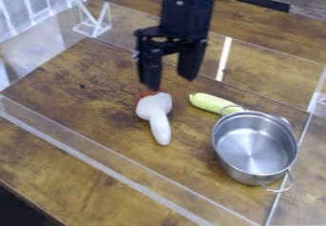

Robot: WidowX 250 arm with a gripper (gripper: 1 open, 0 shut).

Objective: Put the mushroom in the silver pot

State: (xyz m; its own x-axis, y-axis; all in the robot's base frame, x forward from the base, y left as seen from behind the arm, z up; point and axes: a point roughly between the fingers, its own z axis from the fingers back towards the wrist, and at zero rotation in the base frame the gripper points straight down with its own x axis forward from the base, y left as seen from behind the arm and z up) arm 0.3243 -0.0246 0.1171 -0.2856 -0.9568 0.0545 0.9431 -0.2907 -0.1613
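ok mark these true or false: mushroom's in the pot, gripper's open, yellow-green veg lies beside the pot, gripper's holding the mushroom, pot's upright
1. The mushroom is in the pot. False: it lies on the table, left of the pot.
2. The gripper is open. True.
3. The yellow-green vegetable lies beside the pot. True.
4. The gripper holds the mushroom. False: it hangs above it, holding nothing.
5. The pot stands upright. True.

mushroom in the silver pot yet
No, the mushroom lies on the wooden table to the left of the silver pot, which is empty.
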